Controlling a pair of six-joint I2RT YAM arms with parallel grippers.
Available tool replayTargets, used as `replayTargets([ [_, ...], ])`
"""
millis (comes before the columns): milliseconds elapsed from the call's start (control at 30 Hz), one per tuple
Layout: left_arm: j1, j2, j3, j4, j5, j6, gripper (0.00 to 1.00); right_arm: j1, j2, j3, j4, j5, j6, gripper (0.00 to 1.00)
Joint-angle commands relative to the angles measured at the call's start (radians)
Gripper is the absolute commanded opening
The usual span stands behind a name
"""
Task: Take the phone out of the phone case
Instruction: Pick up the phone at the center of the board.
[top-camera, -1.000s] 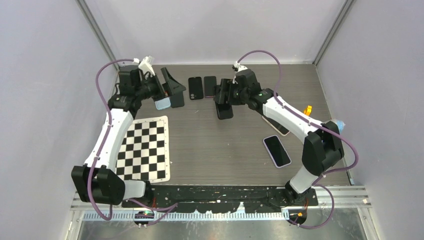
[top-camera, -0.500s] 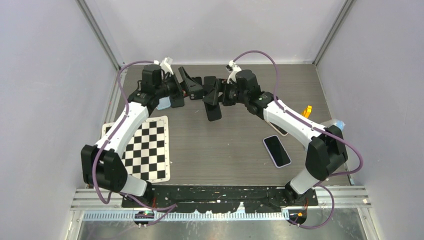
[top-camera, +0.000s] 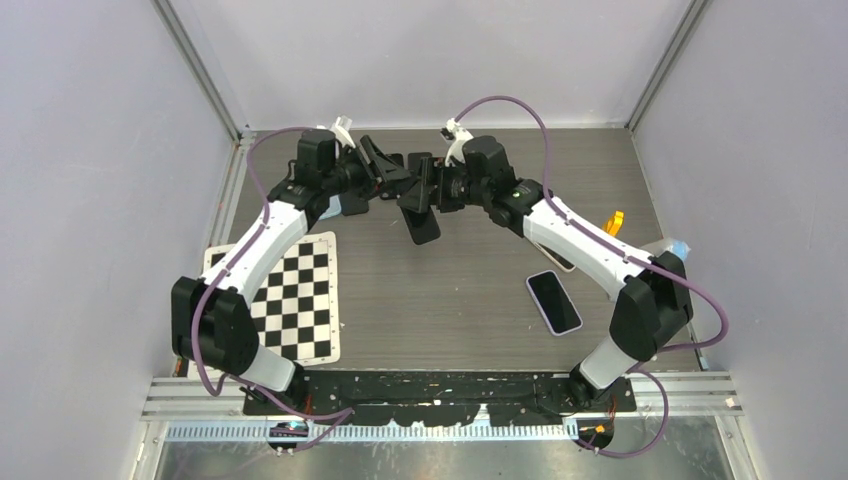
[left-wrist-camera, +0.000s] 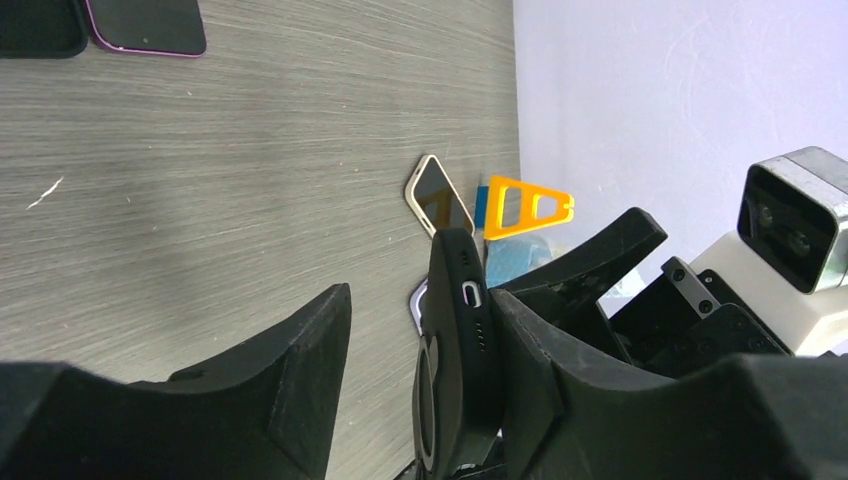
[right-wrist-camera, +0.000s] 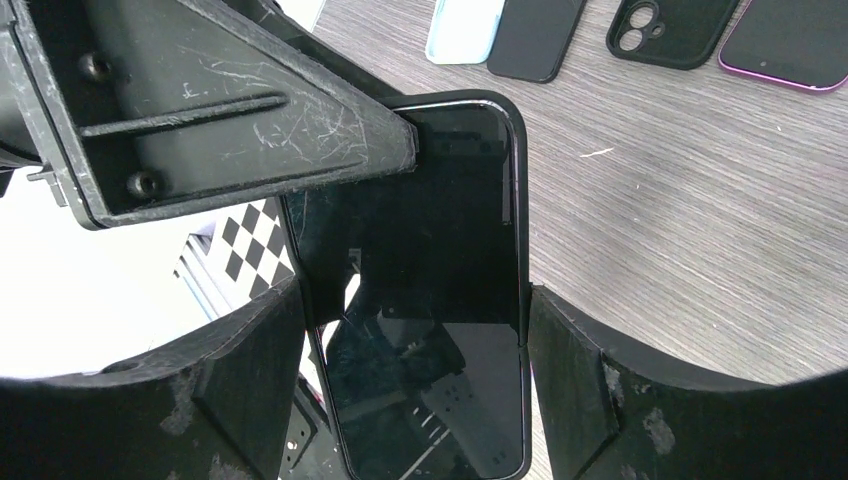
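Observation:
My right gripper (right-wrist-camera: 415, 300) is shut across the width of a black phone (right-wrist-camera: 430, 250) in its black phone case (left-wrist-camera: 460, 340). It holds the phone above the back middle of the table (top-camera: 470, 290), with the phone's free end (top-camera: 421, 222) pointing toward the near side. My left gripper (left-wrist-camera: 425, 305) straddles the other end, open. One finger (left-wrist-camera: 560, 370) lies against the screen side, and the other (left-wrist-camera: 290, 370) stands clear of the case's back. In the top view the two grippers (top-camera: 400, 182) (top-camera: 428, 188) meet nose to nose.
A purple-edged phone (top-camera: 553, 301) lies at the right and a gold-edged phone (left-wrist-camera: 440, 195) beside an orange piece (top-camera: 615, 220). Behind the grippers lie a light blue case (right-wrist-camera: 465, 30), a black slab (right-wrist-camera: 535, 35), a black case (right-wrist-camera: 670, 30) and another phone (right-wrist-camera: 790, 45). A checkerboard sheet (top-camera: 290, 300) lies at the left.
My left arm has swung right from the back left to the held phone, and its jaws have narrowed round the phone's end. My right gripper has carried the phone a little left.

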Motion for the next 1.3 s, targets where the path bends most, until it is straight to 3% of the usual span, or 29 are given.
replayTargets([
  [0, -0.01, -0.002, 0.022, -0.004, 0.012, -0.022, 0.51, 0.0, -0.005, 0.095, 0.075, 0.009, 0.008, 0.45],
  [100, -0.011, -0.004, 0.037, -0.035, 0.007, -0.003, 0.4, 0.0, 0.013, 0.117, 0.066, 0.004, 0.023, 0.45],
  [267, -0.011, 0.011, 0.062, -0.04, 0.036, 0.007, 0.0, 0.0, 0.041, 0.148, 0.039, -0.002, 0.04, 0.52],
  [333, -0.011, 0.015, 0.076, -0.041, 0.043, 0.025, 0.0, 0.0, 0.042, 0.146, 0.037, -0.013, 0.037, 0.68],
  [367, -0.01, 0.015, 0.09, -0.045, 0.043, 0.04, 0.0, 0.0, 0.028, 0.123, 0.063, -0.037, 0.028, 0.81],
  [433, -0.006, 0.014, 0.115, -0.065, 0.039, 0.085, 0.0, -0.009, -0.011, 0.062, 0.124, -0.06, 0.027, 0.96],
  [500, 0.006, 0.01, 0.141, -0.087, 0.048, 0.139, 0.0, -0.028, -0.061, -0.009, 0.2, -0.096, 0.041, 0.99],
  [733, 0.063, -0.001, 0.21, -0.058, 0.276, 0.244, 0.0, -0.122, -0.201, -0.171, 0.376, -0.277, 0.104, 1.0],
  [933, 0.068, -0.029, 0.248, 0.027, 0.557, 0.3, 0.0, -0.128, -0.192, -0.186, 0.463, -0.467, 0.151, 0.95],
  [1033, 0.068, -0.05, 0.241, 0.146, 0.697, 0.244, 0.0, -0.112, -0.163, -0.179, 0.522, -0.524, 0.206, 0.91],
  [1267, 0.067, -0.088, 0.216, 0.345, 0.759, 0.139, 0.0, -0.095, -0.144, -0.139, 0.46, -0.52, 0.167, 0.8],
])
